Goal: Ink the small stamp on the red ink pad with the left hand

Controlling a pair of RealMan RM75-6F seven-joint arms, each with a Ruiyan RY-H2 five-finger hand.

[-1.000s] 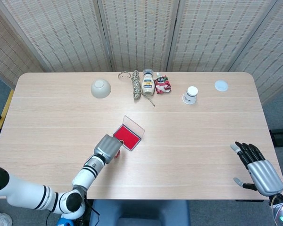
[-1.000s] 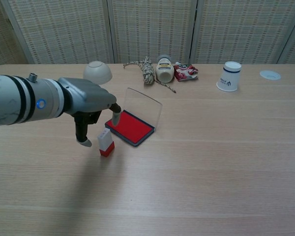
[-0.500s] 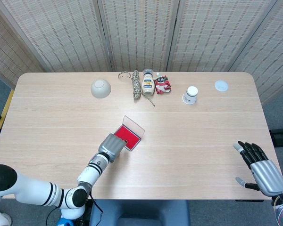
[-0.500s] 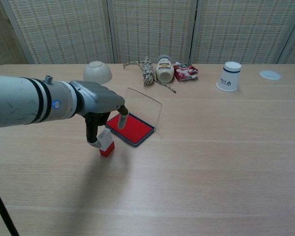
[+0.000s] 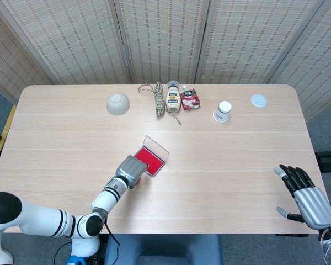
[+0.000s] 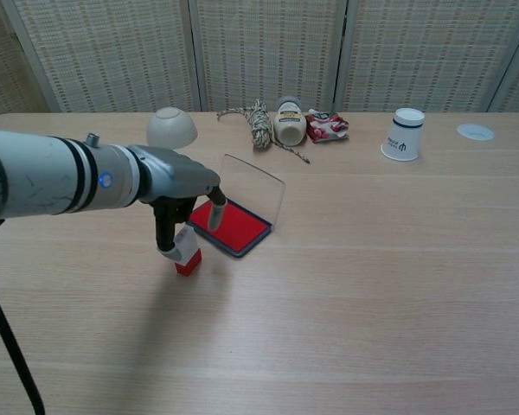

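Fingers of my left hand (image 6: 175,194) touch the small white-and-red stamp (image 6: 187,251) beside the open red ink pad (image 6: 234,225); grip unclear.

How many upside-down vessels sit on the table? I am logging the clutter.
2: the upturned pale ceramic bowl at the far left, and the inverted white paper cup at the far right. None appears hidden.

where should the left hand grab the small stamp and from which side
Probably the white upper body of the small stamp, pinched from above. It stands upright on its red base, just in front of the red ink pad, and the left hand already hangs right over it.
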